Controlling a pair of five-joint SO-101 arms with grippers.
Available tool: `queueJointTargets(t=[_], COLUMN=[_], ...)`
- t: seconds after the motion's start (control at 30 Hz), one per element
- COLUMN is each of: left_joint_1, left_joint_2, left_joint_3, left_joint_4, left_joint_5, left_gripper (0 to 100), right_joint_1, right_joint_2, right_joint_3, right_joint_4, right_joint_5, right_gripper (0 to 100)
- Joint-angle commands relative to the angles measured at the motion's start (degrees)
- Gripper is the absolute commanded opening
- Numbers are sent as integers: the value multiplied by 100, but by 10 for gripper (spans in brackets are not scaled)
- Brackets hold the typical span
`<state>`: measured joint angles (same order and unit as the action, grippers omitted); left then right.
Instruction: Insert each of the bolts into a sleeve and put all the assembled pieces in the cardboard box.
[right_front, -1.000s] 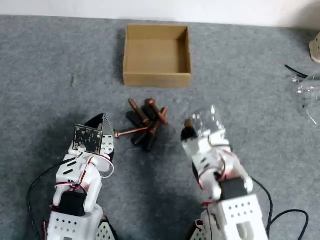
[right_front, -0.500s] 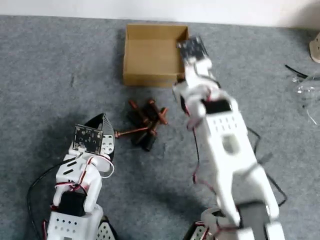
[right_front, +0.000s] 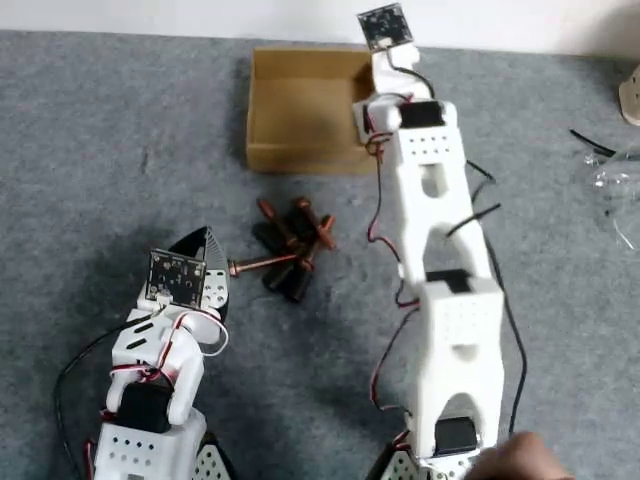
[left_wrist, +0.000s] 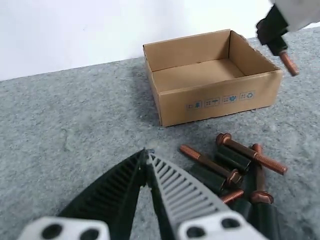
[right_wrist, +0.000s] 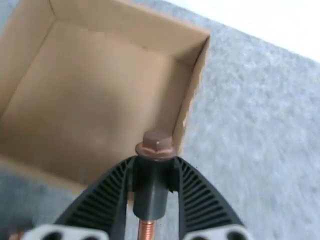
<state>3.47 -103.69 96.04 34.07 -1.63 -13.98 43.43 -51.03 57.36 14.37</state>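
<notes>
The left gripper (left_wrist: 146, 156) sits low over the grey carpet (right_front: 100, 150), its fingers pressed together on nothing. Just beside it lies a heap of copper bolts (left_wrist: 200, 156) and black sleeves (left_wrist: 234, 160), a little short of the cardboard box (right_front: 300, 158). The right gripper (right_wrist: 153, 169) hangs above the box's right-hand wall, clamped on a held sleeve (right_wrist: 149, 197) with its bolt head (right_wrist: 156, 146) poking out

Looks straight down from a fixed perch above the grey mat (right_front: 100, 150), taking in the whole scene. Gazes low and forward from the left wrist, across the pile of bolts (left_wrist: 235, 167) to the cardboard box (left_wrist: 215, 105). Peers steeply down from the right wrist, close over that same box, common ground for all three views.
</notes>
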Motion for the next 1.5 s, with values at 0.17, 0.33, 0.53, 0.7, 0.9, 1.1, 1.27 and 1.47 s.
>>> queueJointTargets(t=[0.17, 0.33, 0.53, 0.7, 0.9, 1.1, 1.27, 1.47], left_joint_1=[-22, -22, -22, -22, -22, -22, -22, -22], left_joint_2=[-40, -40, -40, -40, -40, -40, -40, -40], left_joint_3=[110, 110, 110, 110, 110, 110, 110, 110], left_joint_4=[-132, -132, -132, -132, -132, -132, -132, -132], left_joint_5=[-44, -44, -44, -44, -44, -44, -44, -44], left_gripper=[11, 11, 11, 11, 11, 11, 11, 11], right_joint_1=[-295, -444, -391, -321, -312, -312, -321, -391], right_joint_2=[1771, 2475, 2712, 2712, 2703, 2703, 2062, 866], right_joint_3=[-3248, -3899, -3960, -3969, -3978, -4892, -5147, -5112], right_joint_4=[-31, -31, 136, 523, 813, 1138, 2255, 3864], right_joint_5=[-35, -26, -26, -26, -26, -53, -53, -62], right_gripper=[3, 3, 4, 130, 282, 282, 282, 282])
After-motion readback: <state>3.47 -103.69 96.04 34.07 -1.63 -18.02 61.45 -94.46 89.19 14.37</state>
